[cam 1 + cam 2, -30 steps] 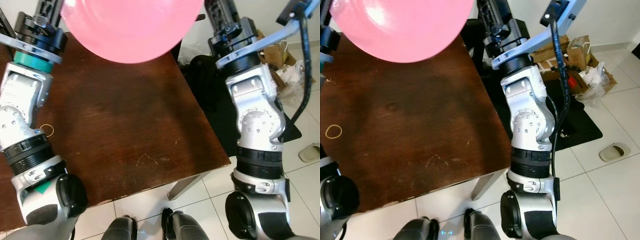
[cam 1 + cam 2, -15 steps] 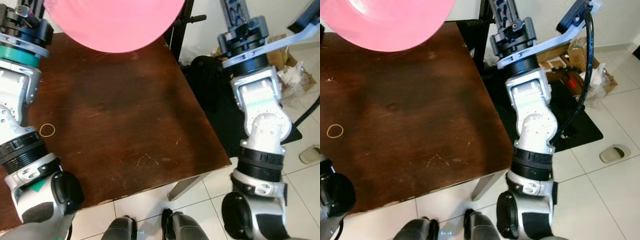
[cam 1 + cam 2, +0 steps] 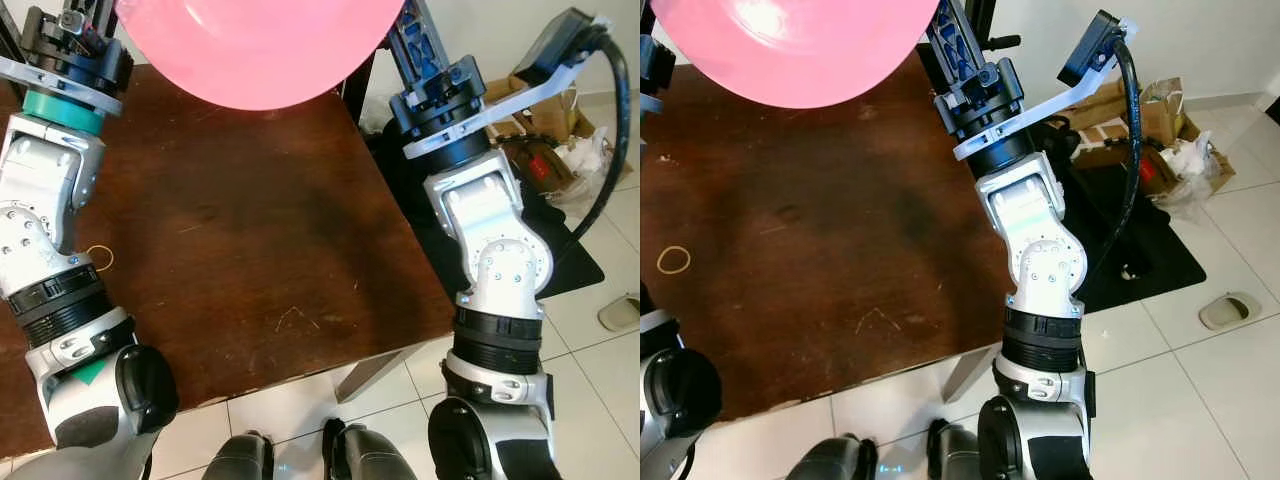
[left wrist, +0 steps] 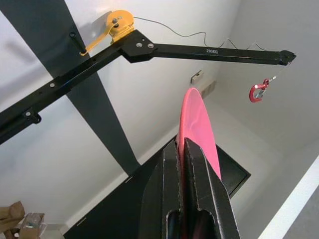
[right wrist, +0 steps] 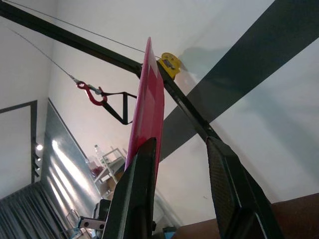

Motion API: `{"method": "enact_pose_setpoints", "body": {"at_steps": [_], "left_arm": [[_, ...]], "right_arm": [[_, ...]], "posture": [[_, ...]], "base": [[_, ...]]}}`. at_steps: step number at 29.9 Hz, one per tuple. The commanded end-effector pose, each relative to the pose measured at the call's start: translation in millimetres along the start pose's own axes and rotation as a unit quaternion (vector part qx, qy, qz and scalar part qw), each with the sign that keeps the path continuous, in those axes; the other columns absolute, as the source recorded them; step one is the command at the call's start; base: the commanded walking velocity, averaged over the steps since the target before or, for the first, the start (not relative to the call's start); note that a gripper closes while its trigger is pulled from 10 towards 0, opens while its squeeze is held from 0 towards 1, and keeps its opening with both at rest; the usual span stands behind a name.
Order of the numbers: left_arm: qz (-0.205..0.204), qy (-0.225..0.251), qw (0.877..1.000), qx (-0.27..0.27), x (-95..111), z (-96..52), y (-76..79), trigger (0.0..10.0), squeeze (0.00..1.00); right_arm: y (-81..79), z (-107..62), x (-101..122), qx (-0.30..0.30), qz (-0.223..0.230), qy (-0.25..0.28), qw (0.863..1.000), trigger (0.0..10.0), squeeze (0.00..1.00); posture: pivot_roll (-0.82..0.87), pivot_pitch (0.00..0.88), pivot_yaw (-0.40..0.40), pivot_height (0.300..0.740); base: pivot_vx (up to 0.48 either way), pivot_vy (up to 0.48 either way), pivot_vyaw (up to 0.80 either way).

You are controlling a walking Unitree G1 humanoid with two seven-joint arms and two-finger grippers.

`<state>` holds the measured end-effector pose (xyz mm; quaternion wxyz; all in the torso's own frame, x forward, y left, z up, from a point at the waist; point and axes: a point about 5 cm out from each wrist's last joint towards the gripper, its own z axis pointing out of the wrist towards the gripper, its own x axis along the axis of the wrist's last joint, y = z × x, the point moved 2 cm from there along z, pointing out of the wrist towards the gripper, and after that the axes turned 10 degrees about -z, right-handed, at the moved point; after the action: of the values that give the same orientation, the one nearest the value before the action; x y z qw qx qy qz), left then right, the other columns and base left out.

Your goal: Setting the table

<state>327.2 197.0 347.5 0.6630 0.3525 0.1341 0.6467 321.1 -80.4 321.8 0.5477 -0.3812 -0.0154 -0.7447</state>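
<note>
Pink plate [image 3: 262, 45] held high at 12 o'clock in the left eye view, above the far edge of the dark wooden table [image 3: 250, 260], with both silver forearms rising toward it from 8 and 4 o'clock; fingertips lie beyond the frame's top. A rubber band [image 3: 99, 258] lies on the wood at 9 o'clock. Right eye view: same layout, plate at 11 o'clock, tabletop beneath it bare, cardboard boxes [image 3: 1140, 110] on the tiles at 2 o'clock. Left wrist view: left gripper [image 4: 185, 149] pressed together on the plate's rim, plate seen edge-on and running straight out along the finger axis, a red hook [image 4: 258, 91] hanging from a black boom beyond. Right wrist view: right gripper [image 5: 182, 149] spread, one finger [image 5: 139, 189] against the plate's edge, the other finger well apart, so not pinching. Judgement: left arm carries the load; plate stands roughly upright on edge between the two grippers, and must tip flat and descend toward 6 o'clock onto the table.
</note>
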Motion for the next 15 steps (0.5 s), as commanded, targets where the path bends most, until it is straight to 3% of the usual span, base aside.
{"method": "enact_pose_setpoints", "body": {"at_steps": [1,7,15], "left_arm": [[-0.001,0.004,1.000,-0.003,-1,-1.7,1.2,10.0,0.00],[0.024,0.021,0.999,-0.002,13,-3.5,4.8,10.0,0.00],[0.029,0.024,0.999,0.001,17,-4.0,5.5,10.0,0.00]], "right_arm": [[-1.5,-1.8,0,0.002,0.003,-0.001,1.000,10.0,0.00],[15.2,-11.4,17,-0.035,-0.026,0.019,0.999,10.0,0.00],[13.4,-10.5,26,-0.027,-0.034,0.030,0.999,10.0,0.00]], "posture": [[0.07,0.018,-0.003,0.740],[0.08,0.023,-0.005,0.740],[0.08,0.025,-0.004,0.740]], "base": [[0.000,0.000,0.00],[0.000,0.000,0.00],[0.000,0.000,0.00]]}}
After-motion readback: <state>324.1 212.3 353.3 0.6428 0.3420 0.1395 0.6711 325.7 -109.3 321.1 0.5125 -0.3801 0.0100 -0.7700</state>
